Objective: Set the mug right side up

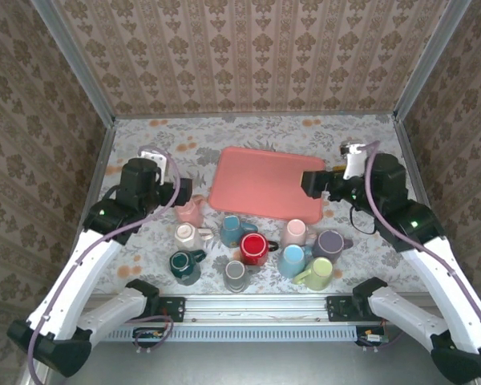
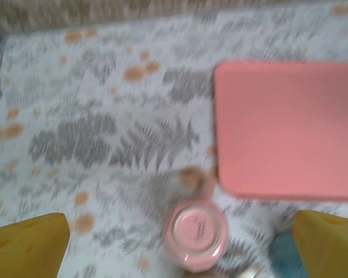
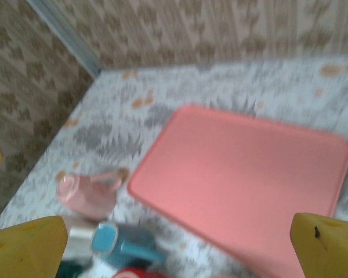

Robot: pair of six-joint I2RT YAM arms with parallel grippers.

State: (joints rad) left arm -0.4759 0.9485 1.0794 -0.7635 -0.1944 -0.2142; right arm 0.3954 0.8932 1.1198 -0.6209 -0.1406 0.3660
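Note:
A pink mug (image 2: 195, 231) stands upside down on the floral tablecloth, its flat printed base facing up, just left of the near corner of the pink tray (image 2: 290, 127). From above, the pink mug (image 1: 191, 211) sits at the back left of a cluster of mugs. My left gripper (image 2: 180, 255) hangs open above it, one yellow fingertip (image 2: 29, 243) well to the left of the mug and the other well to its right. My left gripper (image 1: 173, 195) is still well above the mug. My right gripper (image 1: 314, 183) hovers open over the tray's right edge, holding nothing.
Several other mugs crowd the near table: cream (image 1: 188, 236), teal (image 1: 232, 230), red (image 1: 254, 249), dark green (image 1: 184, 266), grey (image 1: 236, 275), purple (image 1: 330, 244), lime green (image 1: 317, 273). The pink tray (image 1: 266, 183) lies behind them. Patterned walls enclose three sides.

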